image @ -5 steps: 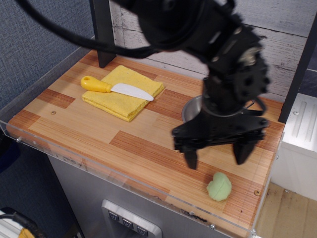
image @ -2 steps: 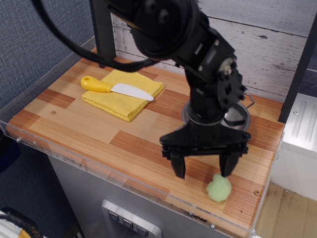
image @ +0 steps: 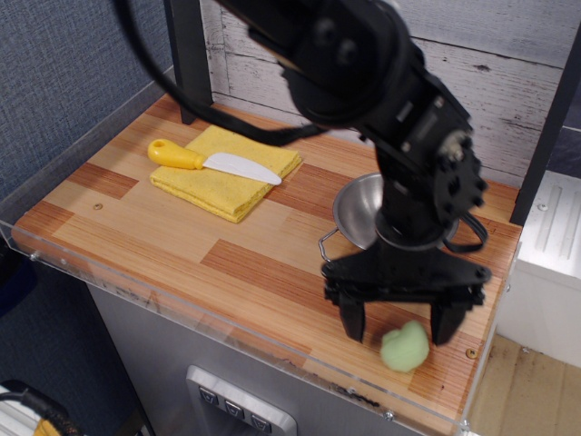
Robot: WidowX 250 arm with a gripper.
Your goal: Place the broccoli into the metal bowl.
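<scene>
The broccoli [image: 404, 347], a small pale mint-green lump, lies on the wooden table near its front right corner. My gripper [image: 399, 327] is open and hangs straight down over it, one fingertip on each side of the lump, low near the table. The metal bowl [image: 356, 207], shiny steel with a wire loop handle at its front left, stands just behind the gripper; the arm hides most of it.
A yellow cloth [image: 227, 169] with a yellow-handled white knife [image: 212, 161] on it lies at the back left. A clear plastic rim [image: 182, 316] runs along the table's front edge. A black post [image: 186, 54] stands at the back left.
The gripper has moved down, from in front of the bowl to straddling the broccoli. The bowl's front left part and handle now show.
</scene>
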